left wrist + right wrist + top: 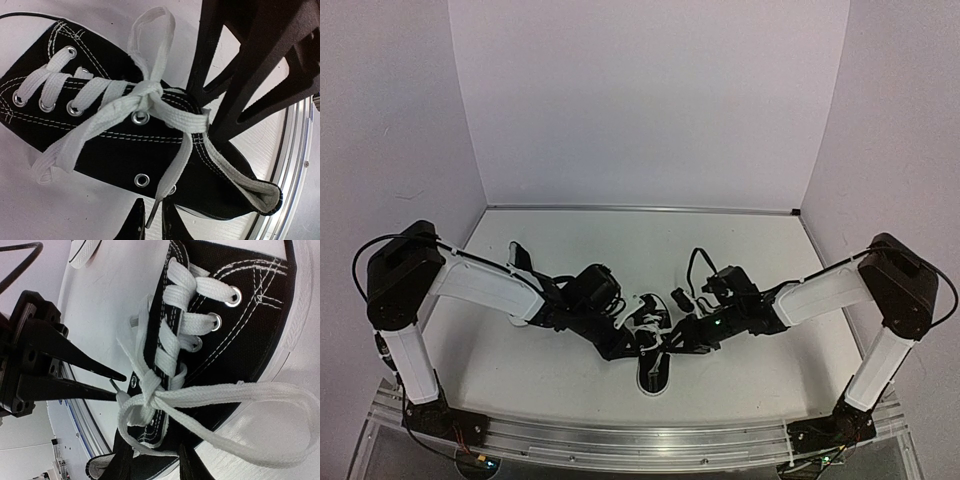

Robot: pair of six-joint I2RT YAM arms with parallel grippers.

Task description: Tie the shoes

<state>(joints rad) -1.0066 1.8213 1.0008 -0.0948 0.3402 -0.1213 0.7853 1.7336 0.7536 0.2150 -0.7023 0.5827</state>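
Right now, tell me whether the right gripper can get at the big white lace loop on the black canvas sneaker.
Probably yes. The loop lies flat and uncovered on the table beside the sneaker, close in front of the right gripper; the left gripper is at the knot's far side.

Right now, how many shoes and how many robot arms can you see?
Shoes: 2 (the near shoe with its laces half tied, the other shoe just peeking into the right wrist view)
Robot arms: 2 (the left arm, the right arm)
Total: 4
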